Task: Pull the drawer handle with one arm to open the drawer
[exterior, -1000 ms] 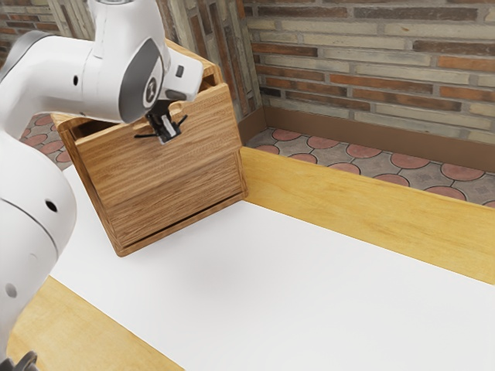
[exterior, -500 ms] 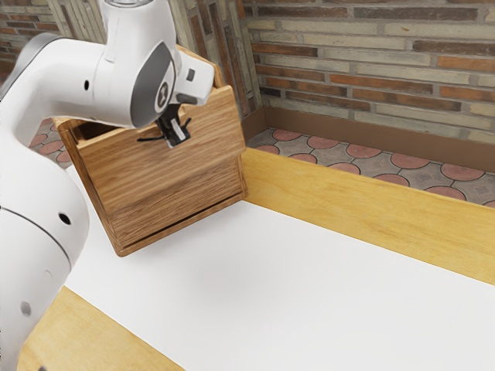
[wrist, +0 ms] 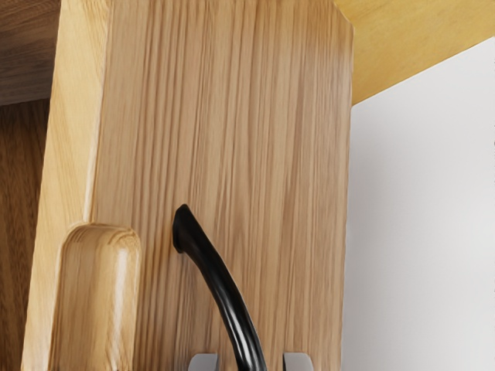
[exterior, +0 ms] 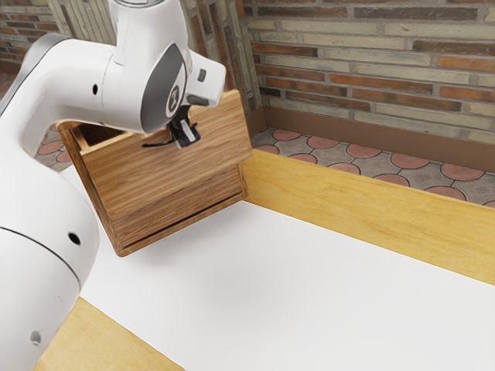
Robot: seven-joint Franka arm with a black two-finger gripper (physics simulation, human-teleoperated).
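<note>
Free tabletop (exterior: 271, 286) before cabinet (exterior: 170, 205) (drawer (exterior: 213, 147) protruding)

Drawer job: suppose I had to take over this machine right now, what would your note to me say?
The tool is at the black handle of the drawer; its grip cannot be told.
The drawer is partly out of the wooden cabinet, with its inside showing.
Done: opening started.
Left: pull it farther out, then release.
</note>
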